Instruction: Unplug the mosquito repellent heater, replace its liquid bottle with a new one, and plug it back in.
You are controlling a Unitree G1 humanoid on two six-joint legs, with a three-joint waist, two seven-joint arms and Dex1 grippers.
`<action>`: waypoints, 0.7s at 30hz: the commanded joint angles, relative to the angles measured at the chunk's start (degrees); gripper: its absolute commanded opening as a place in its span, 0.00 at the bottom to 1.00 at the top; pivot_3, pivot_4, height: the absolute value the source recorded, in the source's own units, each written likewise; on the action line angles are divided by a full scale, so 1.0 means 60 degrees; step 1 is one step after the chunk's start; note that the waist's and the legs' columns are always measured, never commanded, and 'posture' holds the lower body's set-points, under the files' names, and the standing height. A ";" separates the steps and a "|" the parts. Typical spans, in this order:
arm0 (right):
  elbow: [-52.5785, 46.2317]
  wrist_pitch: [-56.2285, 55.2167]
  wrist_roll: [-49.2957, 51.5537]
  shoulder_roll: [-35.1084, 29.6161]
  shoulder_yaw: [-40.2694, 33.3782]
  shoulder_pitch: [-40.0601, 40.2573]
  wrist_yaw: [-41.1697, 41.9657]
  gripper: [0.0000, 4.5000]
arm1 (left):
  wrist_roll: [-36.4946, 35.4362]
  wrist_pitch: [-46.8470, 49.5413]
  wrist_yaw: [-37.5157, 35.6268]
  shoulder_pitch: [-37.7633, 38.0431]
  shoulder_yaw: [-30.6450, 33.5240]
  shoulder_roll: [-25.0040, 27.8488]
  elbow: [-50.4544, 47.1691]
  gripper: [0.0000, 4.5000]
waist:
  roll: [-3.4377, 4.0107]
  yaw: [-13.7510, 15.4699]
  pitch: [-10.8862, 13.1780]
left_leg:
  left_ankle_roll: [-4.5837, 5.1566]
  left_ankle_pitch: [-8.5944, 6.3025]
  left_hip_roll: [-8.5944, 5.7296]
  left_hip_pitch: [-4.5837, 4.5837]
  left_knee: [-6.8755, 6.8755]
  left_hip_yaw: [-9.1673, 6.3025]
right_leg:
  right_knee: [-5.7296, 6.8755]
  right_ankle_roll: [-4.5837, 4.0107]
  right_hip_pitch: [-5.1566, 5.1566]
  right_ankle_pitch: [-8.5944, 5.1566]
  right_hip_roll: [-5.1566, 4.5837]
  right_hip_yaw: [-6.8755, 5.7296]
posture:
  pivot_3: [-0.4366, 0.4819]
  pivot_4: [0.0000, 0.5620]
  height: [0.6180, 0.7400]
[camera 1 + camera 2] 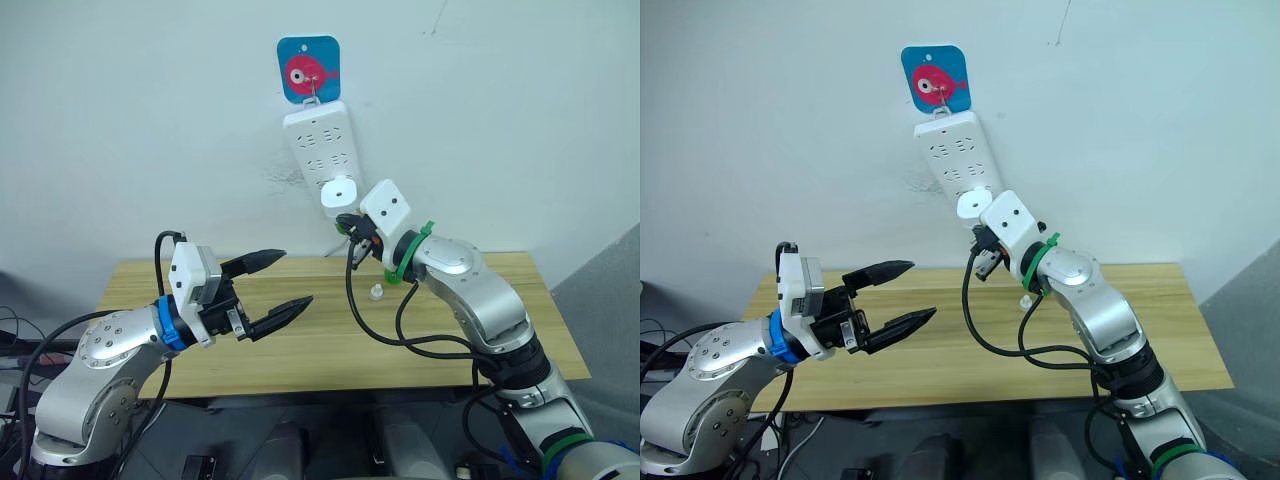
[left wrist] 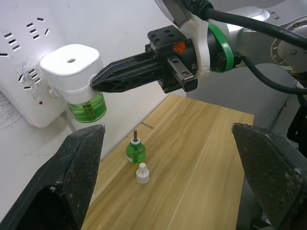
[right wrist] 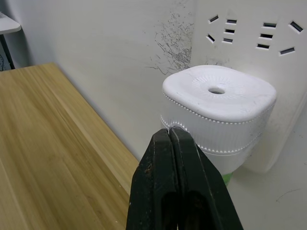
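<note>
The white mosquito repellent heater (image 1: 338, 193) sits plugged into the lower end of the white power strip (image 1: 318, 140) on the wall, with a green liquid bottle (image 2: 87, 106) screwed in beneath it. My right gripper (image 3: 170, 134) is shut with nothing between its fingers, and its tips rest against the heater's ribbed side (image 2: 72, 67). A second small green bottle (image 2: 135, 149) with a bare wick stands on the wooden table (image 1: 300, 350) below, a white cap (image 2: 142, 173) beside it. My left gripper (image 1: 295, 278) hangs open over the table's left half, well short of the heater.
A blue card with a red fish (image 1: 308, 68) hangs above the power strip. A black cable (image 1: 365, 320) loops from my right arm down over the table. The table's right end (image 1: 560, 340) is bare wood.
</note>
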 commanded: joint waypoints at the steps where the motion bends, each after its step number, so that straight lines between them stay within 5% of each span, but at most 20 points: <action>1: -0.0252 0.0104 -0.0115 -0.0181 -0.0583 -0.0194 -0.0175 0.01 | 0.0017 -0.0250 0.0001 -0.0115 -0.0006 -0.0079 -0.0034 1.00 | 0.0000 0.0001 0.0000 | 0.0000 0.0000 0.0000 0.0000 0.0000 -0.0001 | 0.0000 0.0000 0.0000 0.0000 0.0004 0.0000 | 0.42 0.25 1.00; 9: -0.2572 0.0669 0.1292 -0.1247 -0.0074 0.0495 0.1760 0.01 | 0.0304 -0.0470 0.0078 -0.0125 -0.0019 -0.0174 0.0252 1.00 | 0.0000 -0.0002 0.0000 | -0.0002 -0.0005 0.0009 -0.0018 -0.0020 -0.0007 | -0.0015 -0.0023 -0.0017 0.0013 0.0022 -0.0003 | 0.41 0.23 1.00; 19: -0.3358 0.0780 0.1488 -0.2837 -0.1224 0.0949 0.2023 0.01 | 0.0789 -0.0932 -0.0429 0.0207 0.0289 0.0261 0.0773 1.00 | -0.0004 -0.0008 -0.0003 | -0.0007 -0.0009 0.0032 -0.0017 -0.0016 0.0013 | -0.0033 0.0001 -0.0015 -0.0002 0.0037 0.0000 | 0.40 0.21 1.00; 21: -0.3487 0.0839 0.1732 -0.3207 -0.1670 0.1081 0.2213 0.14 | 0.0702 -0.0982 -0.0659 0.0231 0.0454 0.0418 0.0948 1.00 | -0.0005 -0.0006 -0.0004 | -0.0007 -0.0009 0.0033 -0.0019 -0.0016 0.0015 | -0.0034 0.0001 -0.0016 -0.0002 0.0045 0.0000 | 0.40 0.21 1.00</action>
